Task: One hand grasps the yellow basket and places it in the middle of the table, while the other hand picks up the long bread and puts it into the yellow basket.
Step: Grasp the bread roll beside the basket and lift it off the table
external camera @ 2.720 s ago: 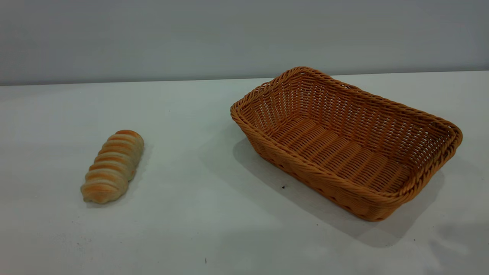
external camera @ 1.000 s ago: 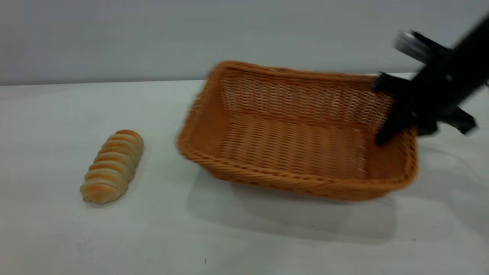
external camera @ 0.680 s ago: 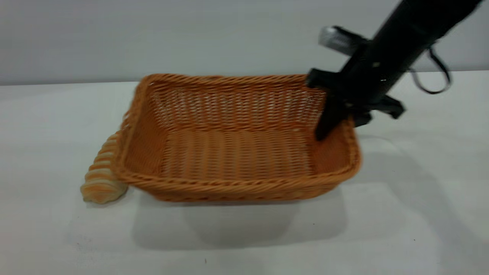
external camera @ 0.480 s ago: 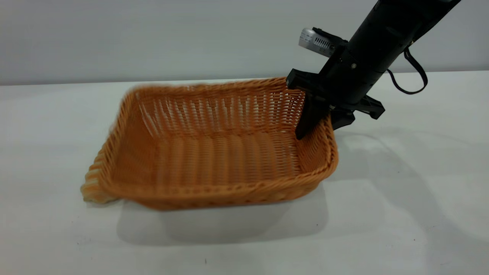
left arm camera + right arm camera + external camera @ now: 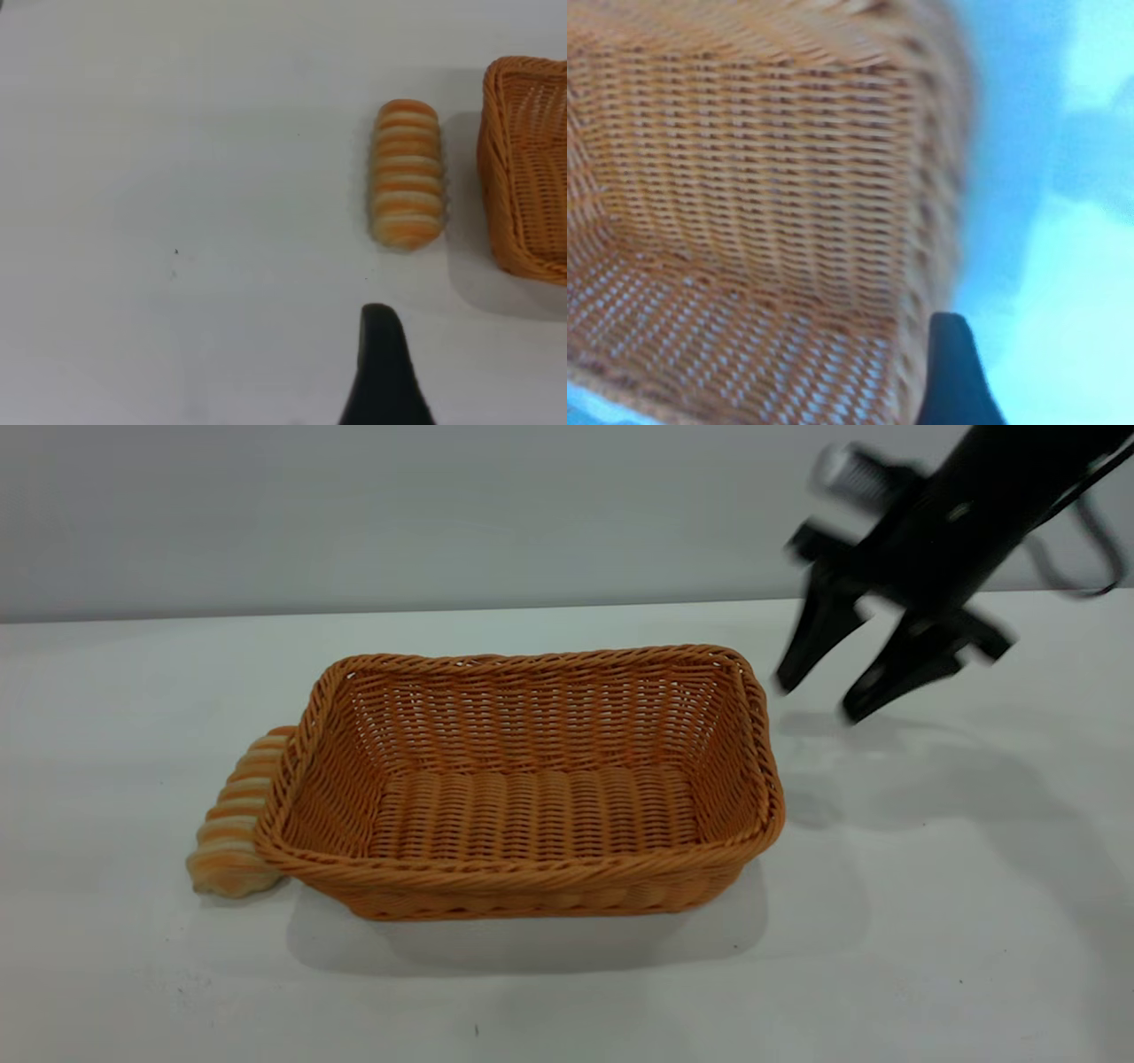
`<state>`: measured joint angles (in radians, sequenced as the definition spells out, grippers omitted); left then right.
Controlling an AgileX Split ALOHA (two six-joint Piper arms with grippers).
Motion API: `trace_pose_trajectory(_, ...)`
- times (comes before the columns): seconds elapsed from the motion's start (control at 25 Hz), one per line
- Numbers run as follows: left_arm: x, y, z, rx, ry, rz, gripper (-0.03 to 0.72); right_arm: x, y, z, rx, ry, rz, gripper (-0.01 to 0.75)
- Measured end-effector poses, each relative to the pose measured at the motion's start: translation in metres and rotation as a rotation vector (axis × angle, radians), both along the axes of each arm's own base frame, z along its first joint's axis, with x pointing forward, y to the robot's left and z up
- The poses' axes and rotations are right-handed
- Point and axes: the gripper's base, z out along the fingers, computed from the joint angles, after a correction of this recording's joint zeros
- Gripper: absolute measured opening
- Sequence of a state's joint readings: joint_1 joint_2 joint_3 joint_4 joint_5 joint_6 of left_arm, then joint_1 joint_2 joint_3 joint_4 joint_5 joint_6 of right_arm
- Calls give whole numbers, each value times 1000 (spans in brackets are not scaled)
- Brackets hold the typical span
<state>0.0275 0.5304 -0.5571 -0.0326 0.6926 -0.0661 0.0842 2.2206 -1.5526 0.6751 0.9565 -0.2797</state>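
The yellow basket [image 5: 523, 872] stands flat on the table [image 5: 921, 939] near the middle. Its left end touches or hides part of the long bread [image 5: 230, 828], which lies on the table behind that end. My right gripper [image 5: 817, 701] is open and empty. It hangs above the table to the right of the basket, clear of its rim. The right wrist view shows the basket's inside [image 5: 762, 195] and one black finger [image 5: 950, 372] past its edge. The left wrist view shows the bread [image 5: 407, 173] whole beside the basket [image 5: 527, 168]. A black part of my left gripper [image 5: 383, 376] hangs short of the bread.
The white table runs bare in front of the basket and to its right, where the right arm's shadow [image 5: 939, 779] falls. A grey wall [image 5: 443, 514] stands behind the table's far edge.
The right gripper carried the basket left to the middle, set it down against the bread, let go of its right rim, and rose up and to the right, open.
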Motion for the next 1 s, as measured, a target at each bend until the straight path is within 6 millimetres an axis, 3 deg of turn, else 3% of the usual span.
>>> trace_pose_trajectory(0.16, 1, 0, -1, -44, 6, 38, 559, -4, -28, 43, -20, -90, 54, 548)
trace_pose_trajectory(0.4, 25, -1, -16, -80, 157, 55, 559, -25, -51, 81, -295, -105, 155, 515)
trace_pose_trajectory(0.68, 99, -2, -53, -138, 418, 78, 559, -78, -32, 126, -388, -192, 222, 494)
trace_pose_trajectory(1.0, 179, -3, -129, -148, 550, 36, 559, -132, -17, 144, -391, -255, 272, 494)
